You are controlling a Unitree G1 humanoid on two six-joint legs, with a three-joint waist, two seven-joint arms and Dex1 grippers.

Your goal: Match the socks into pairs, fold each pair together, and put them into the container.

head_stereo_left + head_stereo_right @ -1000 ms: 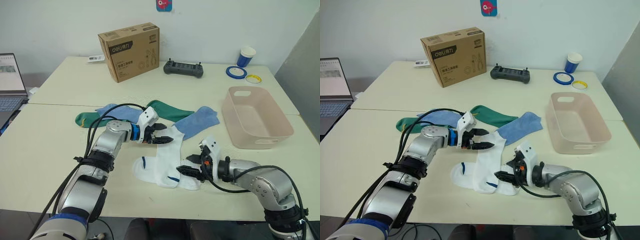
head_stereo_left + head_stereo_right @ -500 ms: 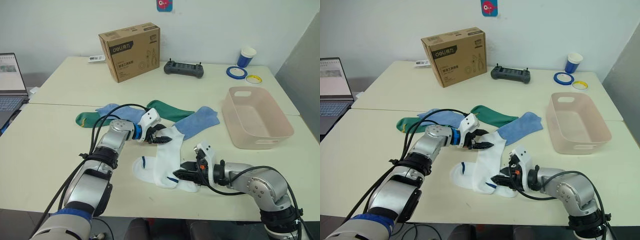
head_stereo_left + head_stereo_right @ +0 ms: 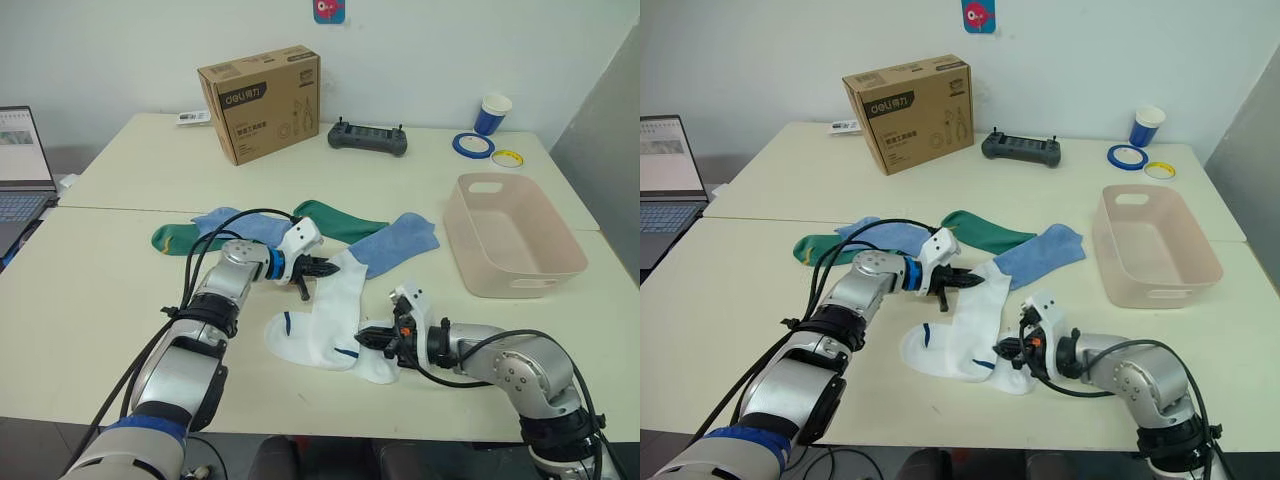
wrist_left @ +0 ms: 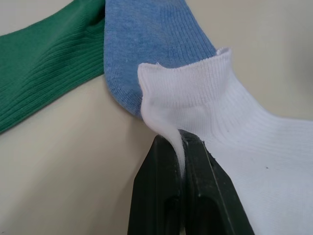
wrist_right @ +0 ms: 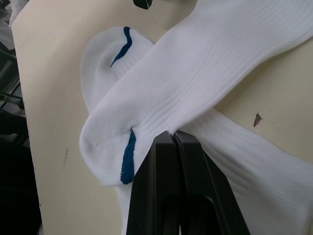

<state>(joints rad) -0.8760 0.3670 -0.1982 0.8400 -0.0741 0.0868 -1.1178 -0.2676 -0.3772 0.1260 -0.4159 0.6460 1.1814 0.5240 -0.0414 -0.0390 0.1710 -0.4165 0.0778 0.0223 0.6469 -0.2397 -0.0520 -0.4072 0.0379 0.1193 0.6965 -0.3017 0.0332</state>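
tabletop (image 3: 100, 290): both arms low (pinching white socks (image 3: 335, 320)).

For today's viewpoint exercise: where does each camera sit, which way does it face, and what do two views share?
Left and right eye views: on the head, looking down over both arms at the table.
Left wrist view: along the left gripper, shut on a white sock.
Right wrist view: along the right gripper, shut.
Shared: the white socks.
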